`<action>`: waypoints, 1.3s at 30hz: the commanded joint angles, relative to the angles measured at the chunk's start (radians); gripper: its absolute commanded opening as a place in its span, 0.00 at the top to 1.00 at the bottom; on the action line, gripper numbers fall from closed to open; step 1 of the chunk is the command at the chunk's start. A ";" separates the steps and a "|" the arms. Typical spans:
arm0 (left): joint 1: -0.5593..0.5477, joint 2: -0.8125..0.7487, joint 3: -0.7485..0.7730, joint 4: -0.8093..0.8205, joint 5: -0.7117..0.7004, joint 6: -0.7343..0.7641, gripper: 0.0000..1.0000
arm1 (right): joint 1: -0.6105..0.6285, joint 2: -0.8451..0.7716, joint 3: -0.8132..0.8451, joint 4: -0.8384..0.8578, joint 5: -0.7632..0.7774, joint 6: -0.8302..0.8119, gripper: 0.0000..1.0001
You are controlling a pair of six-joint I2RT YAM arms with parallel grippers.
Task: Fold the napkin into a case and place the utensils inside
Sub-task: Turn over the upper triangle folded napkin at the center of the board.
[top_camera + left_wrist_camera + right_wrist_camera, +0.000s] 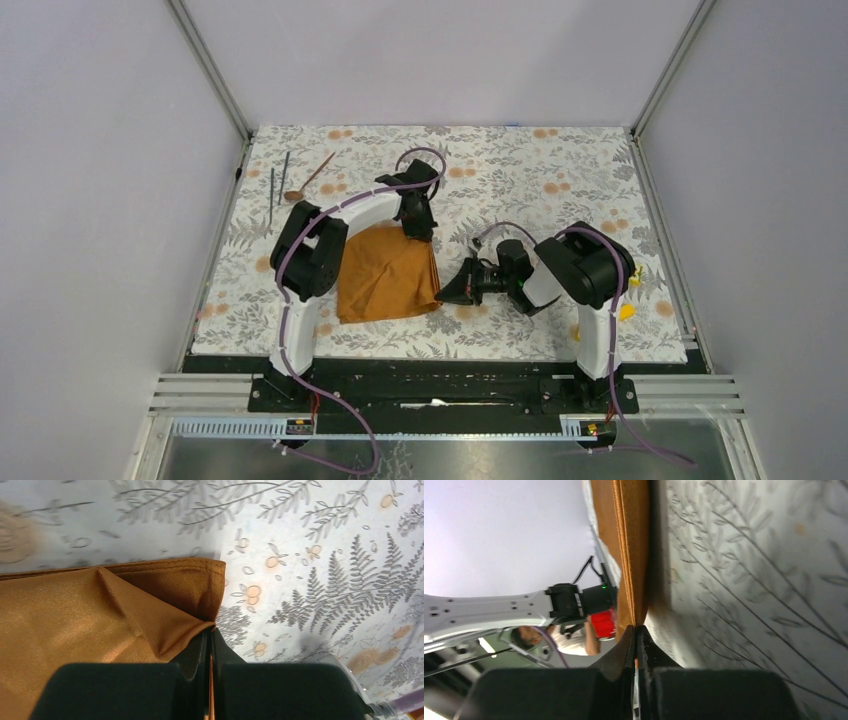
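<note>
Two grips on the napkin (pixel 385 275) right edge: left tool (pixel 208 635) clamps the far corner, right tool (pixel 636 630) the near corner. Open counter (pixel 560 160) lies beyond; utensils (pixel 312 175) far-left.

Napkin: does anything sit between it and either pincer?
Nothing visible. The left pincer is shut on the far right corner of the napkin, the right pincer on its near right corner.

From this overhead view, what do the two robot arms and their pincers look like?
The left arm and right arm match: curved white shells between chunky black joint housings. A thin purple cable loops along each one. The left gripper and right gripper are black, each with two flat, blocky black fingers.
</note>
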 commanded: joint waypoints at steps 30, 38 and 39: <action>0.086 -0.628 -0.463 0.032 0.179 0.174 0.05 | 0.100 -0.284 0.333 -1.248 0.411 -0.673 0.38; 0.123 -0.697 -0.521 0.002 0.155 0.196 0.05 | 0.121 -0.272 0.365 -1.389 0.515 -0.753 0.54; 0.126 -0.702 -0.525 -0.001 0.153 0.198 0.05 | 0.120 -0.264 0.377 -1.414 0.517 -0.770 0.58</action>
